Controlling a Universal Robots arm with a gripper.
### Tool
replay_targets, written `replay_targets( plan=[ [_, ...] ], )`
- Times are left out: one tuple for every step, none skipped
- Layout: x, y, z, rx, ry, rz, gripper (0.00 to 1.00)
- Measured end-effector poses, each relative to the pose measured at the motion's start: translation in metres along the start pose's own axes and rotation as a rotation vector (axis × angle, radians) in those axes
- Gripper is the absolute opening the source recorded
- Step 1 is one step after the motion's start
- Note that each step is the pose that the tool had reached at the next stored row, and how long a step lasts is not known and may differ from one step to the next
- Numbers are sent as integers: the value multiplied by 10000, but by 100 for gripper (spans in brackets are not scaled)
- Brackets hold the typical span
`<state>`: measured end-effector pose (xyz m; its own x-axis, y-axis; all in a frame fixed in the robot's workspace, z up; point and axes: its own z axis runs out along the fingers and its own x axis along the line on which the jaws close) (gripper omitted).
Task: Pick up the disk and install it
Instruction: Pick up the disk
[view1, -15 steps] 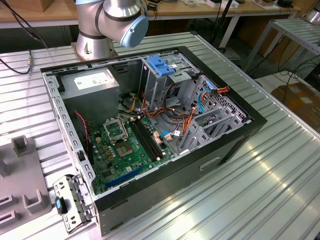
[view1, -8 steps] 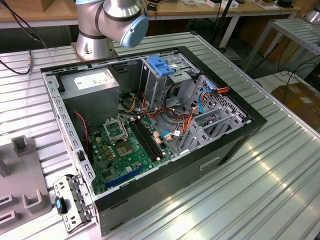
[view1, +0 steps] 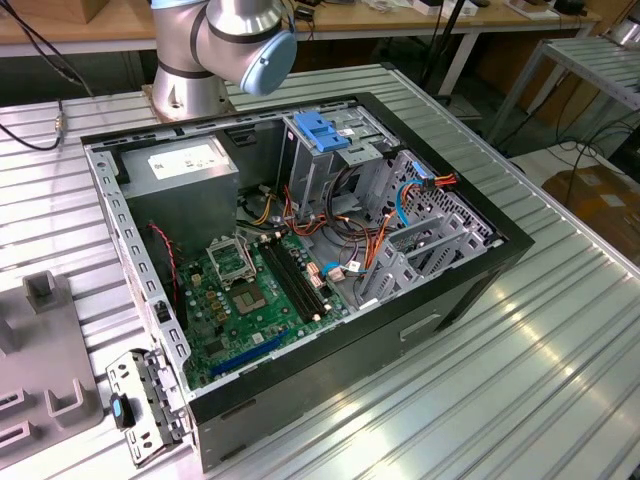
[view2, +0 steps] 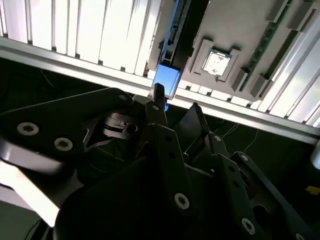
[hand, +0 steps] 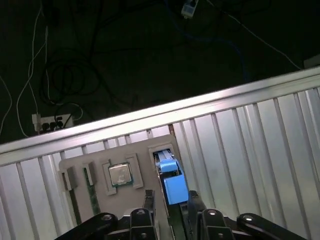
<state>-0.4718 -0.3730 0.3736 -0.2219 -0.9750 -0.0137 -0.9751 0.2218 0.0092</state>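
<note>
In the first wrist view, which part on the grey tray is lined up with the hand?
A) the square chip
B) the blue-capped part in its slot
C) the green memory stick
B: the blue-capped part sits at the gap of the open hand, with the square chip off to one side.

Disk standing on edge, blue end piece, slotted in grey holder
</note>
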Motion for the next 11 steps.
replay_targets(
  plan=[
    [0, 0, 7, 3, 1, -160, 40],
    [0, 0, 22, 6, 2, -365, 40],
    [0, 0, 31, 8, 2, -461, 40],
    [1, -1, 51, 11, 2, -551, 40],
    [1, -1, 74, 12, 3, -594, 40],
    [1, -1, 94, 17, 1, -631, 40],
    [1, -2, 111, 17, 1, -654, 40],
    [2, -2, 136, 22, 1, -692, 40],
    [2, -3, 151, 27, 0, -724, 40],
    [2, -3, 164, 27, 0, -751, 40],
    [1, -4, 174, 27, 1, -772, 40]
  ],
)
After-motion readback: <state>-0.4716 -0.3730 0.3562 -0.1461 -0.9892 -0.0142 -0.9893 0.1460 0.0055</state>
